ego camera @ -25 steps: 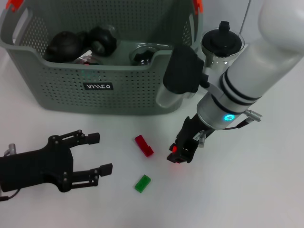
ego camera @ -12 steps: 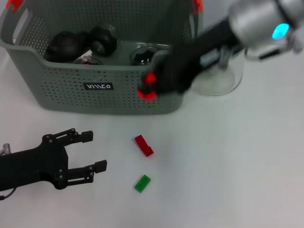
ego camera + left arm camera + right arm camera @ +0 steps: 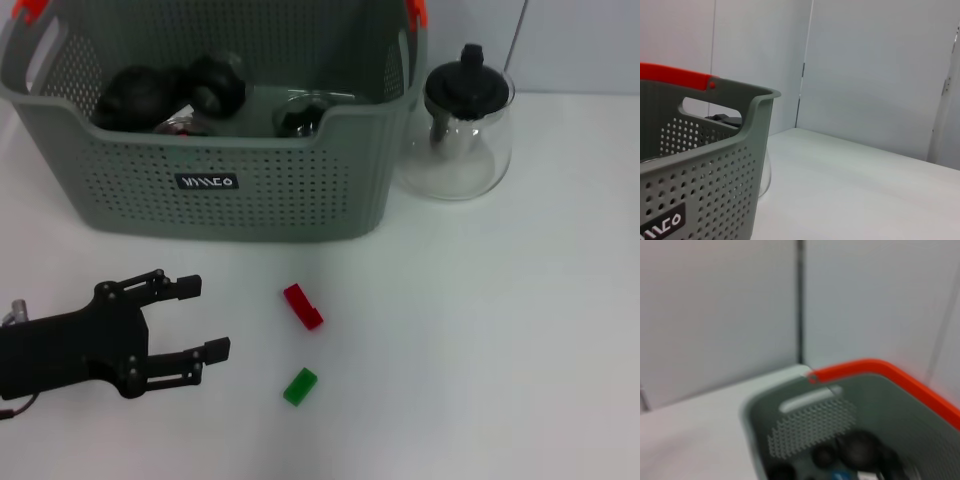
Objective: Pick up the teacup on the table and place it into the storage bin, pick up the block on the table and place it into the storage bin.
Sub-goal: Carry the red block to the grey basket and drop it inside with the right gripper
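Observation:
The grey perforated storage bin (image 3: 230, 190) stands at the back left with orange handle clips and holds several dark round items. Its wall also shows at the left of the left wrist view (image 3: 700, 170), and the right wrist view looks down on its rim (image 3: 790, 405). A red block (image 3: 302, 306) and a green block (image 3: 299, 386) lie on the white table in front of the bin. No teacup shows on the table. My left gripper (image 3: 208, 318) rests low at the front left, open and empty, left of the blocks. My right gripper is out of view.
A clear glass teapot (image 3: 466, 125) with a black lid stands just right of the bin. The white table (image 3: 480, 340) stretches to the right and front of the blocks.
My right arm, with something red at its gripper, rose from beside the blocks to the bin's front wall and then left the head view. The left gripper barely shifted.

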Available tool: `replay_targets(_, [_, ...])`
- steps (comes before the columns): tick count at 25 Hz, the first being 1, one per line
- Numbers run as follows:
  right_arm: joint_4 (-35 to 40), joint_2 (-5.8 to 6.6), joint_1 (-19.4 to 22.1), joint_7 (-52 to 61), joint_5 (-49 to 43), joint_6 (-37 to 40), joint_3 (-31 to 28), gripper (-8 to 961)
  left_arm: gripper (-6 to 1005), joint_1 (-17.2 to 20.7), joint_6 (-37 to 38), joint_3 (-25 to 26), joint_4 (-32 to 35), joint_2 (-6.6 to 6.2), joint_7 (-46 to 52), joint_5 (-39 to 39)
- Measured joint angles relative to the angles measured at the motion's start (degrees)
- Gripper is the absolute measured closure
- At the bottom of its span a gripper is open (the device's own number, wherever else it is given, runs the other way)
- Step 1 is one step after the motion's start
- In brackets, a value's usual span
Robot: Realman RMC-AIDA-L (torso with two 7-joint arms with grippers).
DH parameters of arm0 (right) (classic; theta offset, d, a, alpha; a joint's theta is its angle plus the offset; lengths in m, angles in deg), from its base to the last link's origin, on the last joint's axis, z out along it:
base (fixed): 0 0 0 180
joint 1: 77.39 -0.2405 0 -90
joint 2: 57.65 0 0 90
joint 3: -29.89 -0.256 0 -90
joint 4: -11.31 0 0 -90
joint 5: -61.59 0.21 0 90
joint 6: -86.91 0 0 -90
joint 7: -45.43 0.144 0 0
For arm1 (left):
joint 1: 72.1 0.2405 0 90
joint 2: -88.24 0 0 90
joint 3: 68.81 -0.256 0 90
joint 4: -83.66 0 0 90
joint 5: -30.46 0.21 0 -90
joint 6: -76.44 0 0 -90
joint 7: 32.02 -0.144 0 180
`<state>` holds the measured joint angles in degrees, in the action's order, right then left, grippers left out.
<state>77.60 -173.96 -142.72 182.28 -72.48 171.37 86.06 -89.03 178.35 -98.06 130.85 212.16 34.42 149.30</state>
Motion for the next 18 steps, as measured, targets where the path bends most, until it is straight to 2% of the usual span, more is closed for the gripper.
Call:
replay_targets(4, [-12.3,0.90,-3.5,-2.8,-3.2,-7.4,0.3,740,171,-0.1,0.1,0.0,-0.1,0.00,0.0,0.0])
replay_targets(7, [-19.4,1.14,-5.0,-5.1,-3.5,-12.8,0.7,740,171,-0.2,0.3,0.0,-0.1,0.00,0.0,0.0])
replay_targets(13, [-28.2,0.19,-5.8,-8.1,-3.6,-21.1,3.8,741,171,-0.5,0.5,0.0,-0.1,0.00,0.0,0.0])
replay_targets(18, [-30.4,-0.92,-5.4,-8.1,-3.6,-26.3,7.9,741,171,-0.9,0.5,-0.2,-0.7,-0.01,0.1,0.0])
